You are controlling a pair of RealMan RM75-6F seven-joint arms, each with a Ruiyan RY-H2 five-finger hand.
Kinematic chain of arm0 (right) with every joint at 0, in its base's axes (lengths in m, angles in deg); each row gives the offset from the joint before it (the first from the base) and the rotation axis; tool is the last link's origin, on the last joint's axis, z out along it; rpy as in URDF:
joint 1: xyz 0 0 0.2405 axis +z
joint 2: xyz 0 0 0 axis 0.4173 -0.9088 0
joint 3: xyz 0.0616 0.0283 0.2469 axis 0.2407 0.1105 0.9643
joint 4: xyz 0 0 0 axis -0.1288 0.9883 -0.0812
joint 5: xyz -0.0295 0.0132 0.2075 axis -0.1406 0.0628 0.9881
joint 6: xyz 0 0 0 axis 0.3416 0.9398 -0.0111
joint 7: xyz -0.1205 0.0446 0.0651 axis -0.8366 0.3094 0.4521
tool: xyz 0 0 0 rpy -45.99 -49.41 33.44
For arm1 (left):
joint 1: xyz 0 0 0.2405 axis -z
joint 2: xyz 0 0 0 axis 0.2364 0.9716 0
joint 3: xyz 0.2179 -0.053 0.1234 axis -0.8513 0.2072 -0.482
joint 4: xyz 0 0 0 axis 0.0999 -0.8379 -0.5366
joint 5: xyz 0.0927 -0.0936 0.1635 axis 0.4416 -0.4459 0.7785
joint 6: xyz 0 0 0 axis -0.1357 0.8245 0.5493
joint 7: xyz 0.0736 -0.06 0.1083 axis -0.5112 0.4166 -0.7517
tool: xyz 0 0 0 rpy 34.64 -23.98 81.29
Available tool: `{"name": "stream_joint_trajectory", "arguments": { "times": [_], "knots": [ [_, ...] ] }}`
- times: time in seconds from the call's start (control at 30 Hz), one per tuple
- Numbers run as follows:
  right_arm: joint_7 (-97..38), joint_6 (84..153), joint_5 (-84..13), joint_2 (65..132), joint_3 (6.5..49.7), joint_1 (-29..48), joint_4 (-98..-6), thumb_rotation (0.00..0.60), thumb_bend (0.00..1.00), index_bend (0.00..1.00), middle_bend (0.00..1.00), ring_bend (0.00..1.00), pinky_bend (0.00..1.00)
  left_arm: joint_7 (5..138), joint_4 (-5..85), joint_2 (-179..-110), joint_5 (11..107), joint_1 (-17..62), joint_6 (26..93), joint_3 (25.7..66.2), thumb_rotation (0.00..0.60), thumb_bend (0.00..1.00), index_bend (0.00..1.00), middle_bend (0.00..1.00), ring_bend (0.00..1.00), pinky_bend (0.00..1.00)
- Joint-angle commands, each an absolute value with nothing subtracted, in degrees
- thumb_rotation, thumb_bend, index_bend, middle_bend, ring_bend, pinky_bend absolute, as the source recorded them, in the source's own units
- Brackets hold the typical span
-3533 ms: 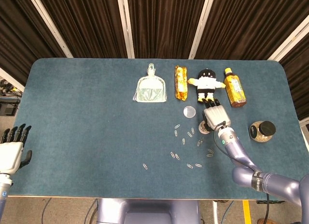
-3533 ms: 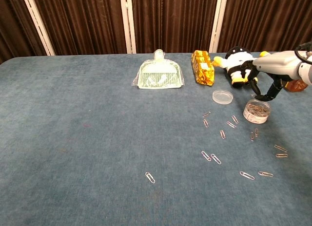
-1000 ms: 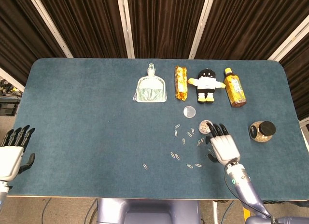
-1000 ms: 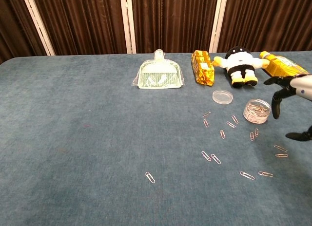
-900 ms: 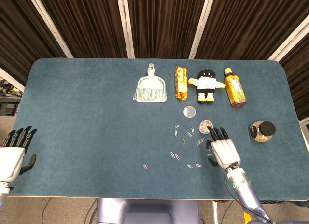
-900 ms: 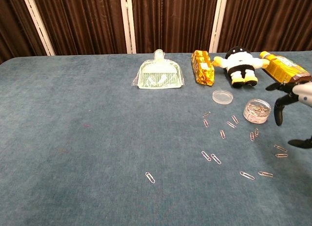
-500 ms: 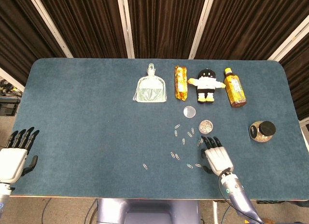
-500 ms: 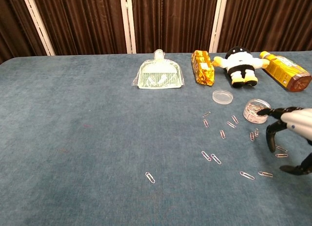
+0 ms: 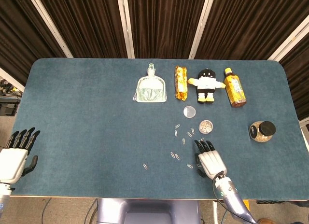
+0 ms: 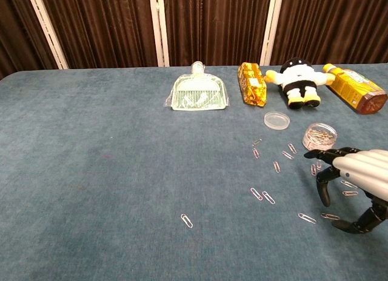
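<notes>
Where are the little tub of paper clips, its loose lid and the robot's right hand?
tub of paper clips [image 10: 319, 135], chest view, clips inside.
loose lid [image 10: 276, 120], chest view, centre.
right hand [image 9: 208, 160], head view, back of hand.

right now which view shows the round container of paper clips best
The chest view: the container of paper clips sits close to the camera, so its clear wall and the clips heaped inside are visible, just beyond the right hand. The head view shows the container only as a small speckled disc from above, beside its clear lid.
</notes>
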State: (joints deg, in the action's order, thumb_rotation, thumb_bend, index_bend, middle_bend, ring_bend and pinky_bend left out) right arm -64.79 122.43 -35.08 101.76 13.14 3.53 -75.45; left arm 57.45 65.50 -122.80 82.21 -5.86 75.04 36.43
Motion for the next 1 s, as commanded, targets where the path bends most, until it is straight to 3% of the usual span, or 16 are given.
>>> {"name": "stream_joint_trajectory", "arguments": {
  "times": [0.03,1.0],
  "knots": [
    [-64.1,121.6,-35.1,101.9,13.5,3.5,-74.8,0.6,0.31,0.5,0.0,0.0,0.0,57.4,65.5,-122.8,82.2,-5.9,75.1,36.5,0.6,0.52,0.0,0.0,0.0,0.0],
    [-59.6,115.1,-35.4,102.5,15.6,3.2,-69.3,0.6,0.34,0.53,0.0,0.0,0.0,56.3,65.6,-123.2,81.9,-6.0,74.6,36.8,0.6,0.5,0.0,0.0,0.0,0.0]
  ]
}}
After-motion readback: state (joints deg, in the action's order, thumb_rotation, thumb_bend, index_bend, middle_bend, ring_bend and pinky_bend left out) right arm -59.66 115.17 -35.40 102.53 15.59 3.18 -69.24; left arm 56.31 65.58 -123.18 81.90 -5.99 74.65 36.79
